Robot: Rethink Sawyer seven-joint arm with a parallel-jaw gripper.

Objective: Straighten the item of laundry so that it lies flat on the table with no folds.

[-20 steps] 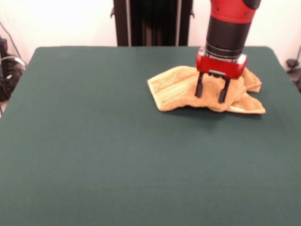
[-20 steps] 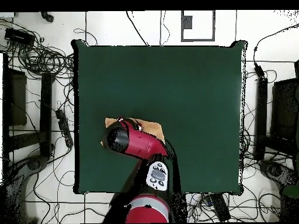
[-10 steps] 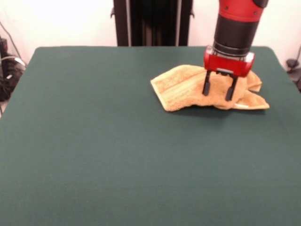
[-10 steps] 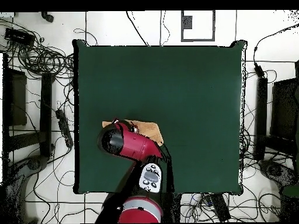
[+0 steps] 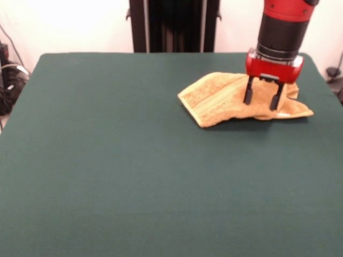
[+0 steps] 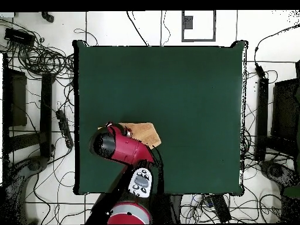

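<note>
The orange-tan towel [image 5: 231, 98] is seen rumpled and folded near the far right edge of the green bench [image 5: 134, 176], front view. Its right part is straddled by the claw [image 5: 262, 99], whose parted fingers are lowered against the cloth.

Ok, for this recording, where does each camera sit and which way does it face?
Front view: across the table from the robot, facing it; shows the red and black arm's lower end and the open gripper over the crumpled towel.
Overhead view: above the table, looking straight down, robot base at the bottom; the arm covers most of the towel.
Both share table, towel and arm, turned half round.
</note>
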